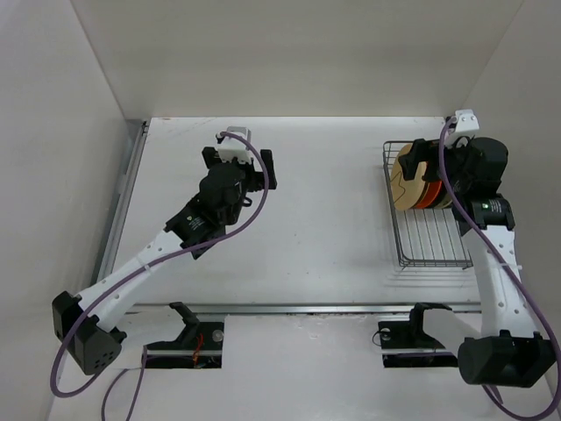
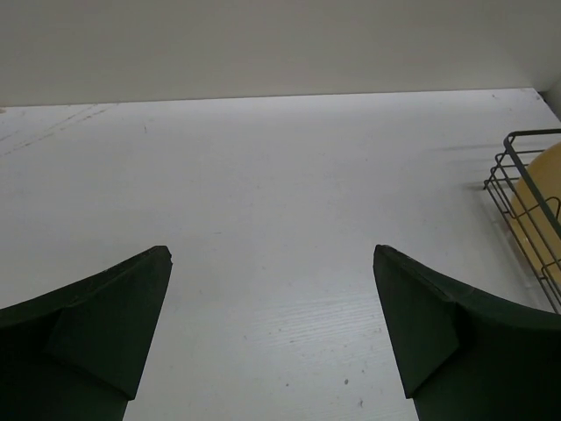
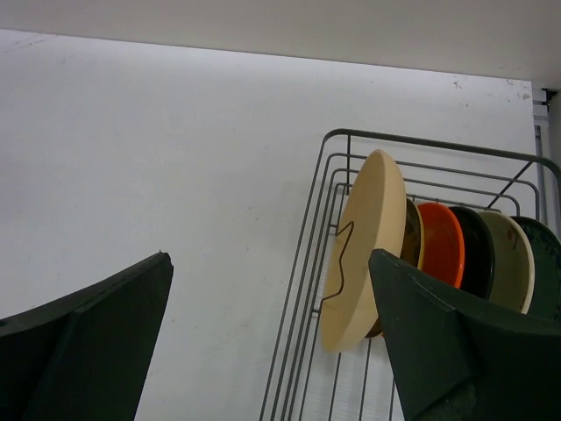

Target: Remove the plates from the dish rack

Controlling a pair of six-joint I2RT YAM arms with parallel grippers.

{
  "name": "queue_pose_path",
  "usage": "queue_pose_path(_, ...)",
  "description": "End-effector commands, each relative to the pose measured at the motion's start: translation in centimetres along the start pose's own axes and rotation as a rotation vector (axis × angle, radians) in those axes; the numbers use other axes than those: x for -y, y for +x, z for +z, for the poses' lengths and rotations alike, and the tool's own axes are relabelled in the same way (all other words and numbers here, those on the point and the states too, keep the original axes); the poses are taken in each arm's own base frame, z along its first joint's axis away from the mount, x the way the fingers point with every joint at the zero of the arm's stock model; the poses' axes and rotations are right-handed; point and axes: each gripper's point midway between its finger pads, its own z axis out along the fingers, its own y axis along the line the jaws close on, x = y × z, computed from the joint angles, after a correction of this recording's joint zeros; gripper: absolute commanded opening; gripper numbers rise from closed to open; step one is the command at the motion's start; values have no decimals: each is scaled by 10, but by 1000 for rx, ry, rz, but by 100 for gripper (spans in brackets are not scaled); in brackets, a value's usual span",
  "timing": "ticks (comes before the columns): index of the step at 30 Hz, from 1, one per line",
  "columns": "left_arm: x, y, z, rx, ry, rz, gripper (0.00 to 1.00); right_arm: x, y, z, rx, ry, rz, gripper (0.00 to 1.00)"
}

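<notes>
The silver wire dish rack [image 1: 429, 241] stands at the right of the table. Several plates stand upright on edge at its far end: a large tan-yellow one [image 3: 368, 246] in front, then an orange-red one [image 3: 441, 241], a dark one [image 3: 473, 250], a cream one [image 3: 508, 259] and a dark-backed one [image 3: 545, 263]. My right gripper [image 3: 270, 256] is open and empty above the rack's far end [image 1: 456, 167], its right finger beside the tan plate. My left gripper [image 2: 272, 254] is open and empty over bare table at the far left-centre [image 1: 239, 165]; the rack's corner [image 2: 513, 167] shows at its right.
White walls close the table at the back and both sides. A metal rail [image 1: 123, 197] runs along the left edge. The near half of the rack holds no plates. Two black stands [image 1: 188, 329] sit at the near edge by the arm bases.
</notes>
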Motion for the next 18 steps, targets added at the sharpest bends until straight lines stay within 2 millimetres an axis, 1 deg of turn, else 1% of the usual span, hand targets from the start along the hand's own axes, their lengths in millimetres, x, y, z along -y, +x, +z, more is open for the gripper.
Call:
queue_pose_path(1,-1,-13,-1,42,-6,-18,100,-11,-29,-12,78,-31,-12,99)
queue_pose_path(3,-1,-13,-1,42,-6,-18,100,-2,-27,-9,70,12,-8,99)
queue_pose_path(4,-1,-13,-1,42,-6,-18,100,3,-21,-2,46,30,0,99)
queue_pose_path(5,0,-9,1,33,-8,-12,100,9,-23,-2,55,64,-1,99)
queue_pose_path(6,2,-14,0,40,3,-18,100,20,-21,3,48,118,2,99)
queue_pose_path(7,2,-12,0,33,1,-13,100,24,-18,5,39,135,4,99)
queue_pose_path(8,3,-13,2,32,1,-13,100,23,-13,11,21,134,6,99)
queue_pose_path(12,4,-10,2,23,9,-8,100,22,-9,13,3,123,-4,99)
queue_pose_path(14,4,-10,2,23,9,-8,100,18,-9,14,3,113,-7,99)
queue_pose_path(18,4,-10,2,23,9,-8,100,30,-9,15,3,177,-7,99)
